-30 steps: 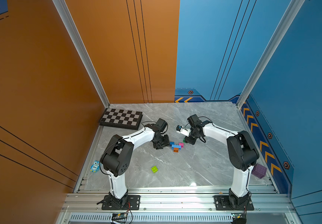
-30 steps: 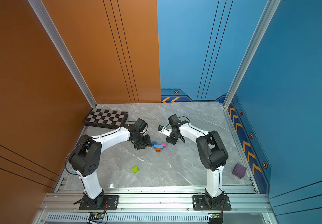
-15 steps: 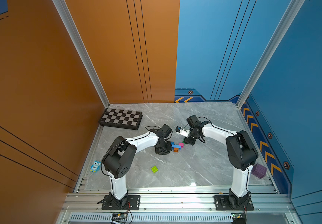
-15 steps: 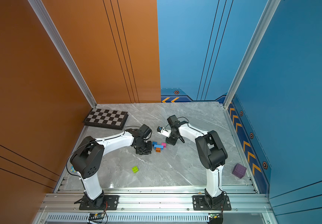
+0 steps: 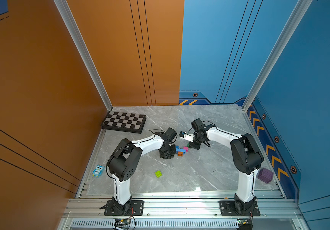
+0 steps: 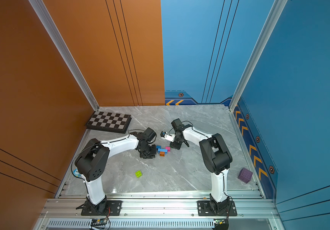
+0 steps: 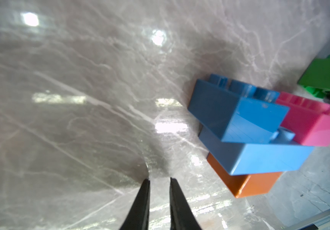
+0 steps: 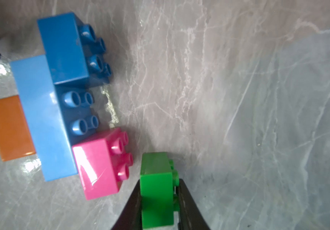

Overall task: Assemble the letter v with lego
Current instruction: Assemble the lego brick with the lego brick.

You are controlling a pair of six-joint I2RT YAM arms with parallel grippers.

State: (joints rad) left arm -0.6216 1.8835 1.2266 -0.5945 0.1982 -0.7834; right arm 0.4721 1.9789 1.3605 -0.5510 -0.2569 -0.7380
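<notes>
Over the last second our left fingers [image 7: 142, 203] have drawn nearly together on nothing and swung in close to the dark blue brick [image 7: 219, 107] of the half-built letter v [image 5: 180, 150], which lies flat on the table [image 5: 180, 179]. We judge they are there to brace it. Our right fingers [image 8: 133, 211] stay clenched on the green brick [image 8: 156, 169], just beside the pink brick [image 8: 96, 165] and hardly shifted, so pressing on that tip looks next. The lime brick [image 5: 158, 173] sits well apart, where it was.
</notes>
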